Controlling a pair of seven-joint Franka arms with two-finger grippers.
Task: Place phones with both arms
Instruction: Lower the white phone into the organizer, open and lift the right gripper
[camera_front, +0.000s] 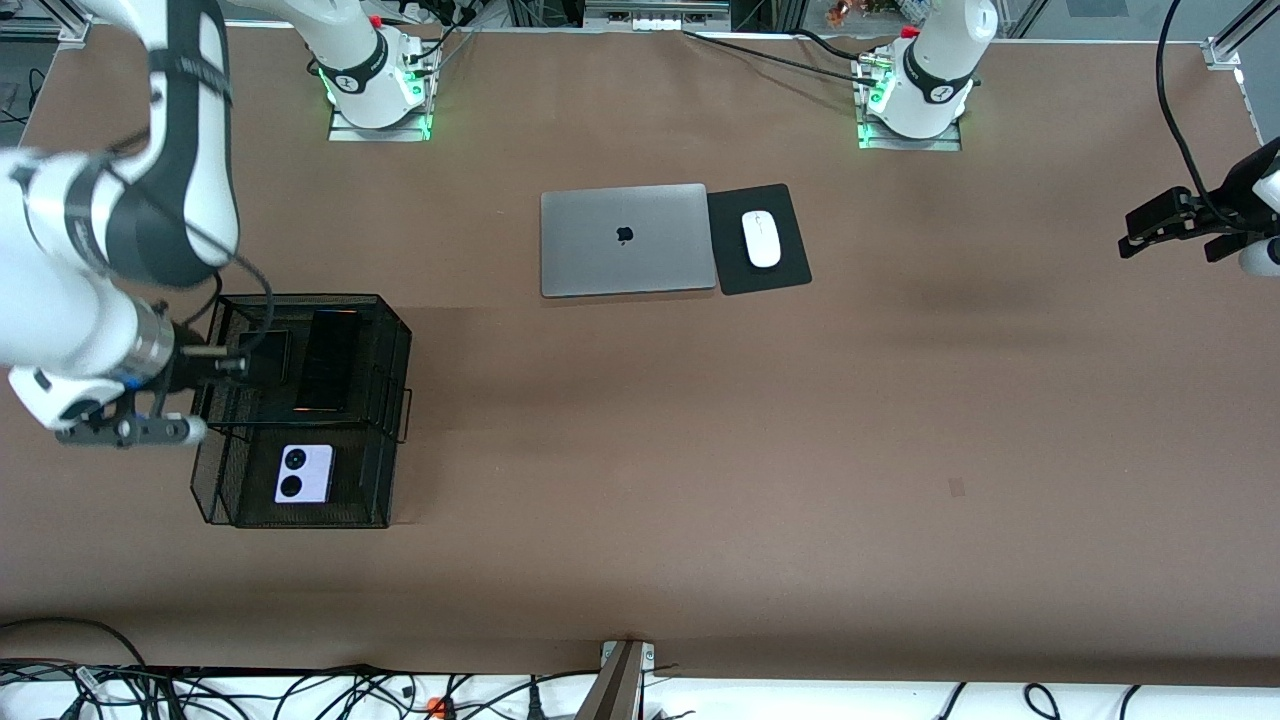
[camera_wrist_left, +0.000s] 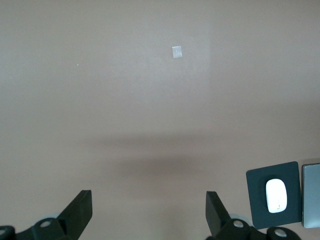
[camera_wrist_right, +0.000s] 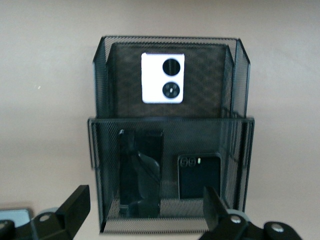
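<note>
A black mesh basket (camera_front: 395, 330) stands toward the right arm's end of the table. Its compartment nearer the front camera holds the lilac-white phone (camera_front: 303, 474) with two black circles. The farther compartment holds the long slim black phone (camera_front: 326, 362) and the small squarish black phone (camera_front: 268, 354) side by side. My right gripper (camera_front: 226, 361) hangs open and empty over that farther compartment. In the right wrist view the gripper (camera_wrist_right: 145, 200) frames the basket (camera_wrist_right: 170, 122), the lilac-white phone (camera_wrist_right: 162, 77), the long phone (camera_wrist_right: 140, 172) and the small black phone (camera_wrist_right: 199, 175). My left gripper (camera_front: 1172, 240) (camera_wrist_left: 148, 200) is open and empty over bare table at the left arm's end.
A closed silver laptop (camera_front: 625, 240) lies mid-table toward the bases, beside a black mouse pad (camera_front: 785, 205) with a white mouse (camera_front: 761, 238). The left wrist view shows the mouse (camera_wrist_left: 276, 195), pad (camera_wrist_left: 257, 200) and a small pale mark (camera_wrist_left: 176, 51) on the table.
</note>
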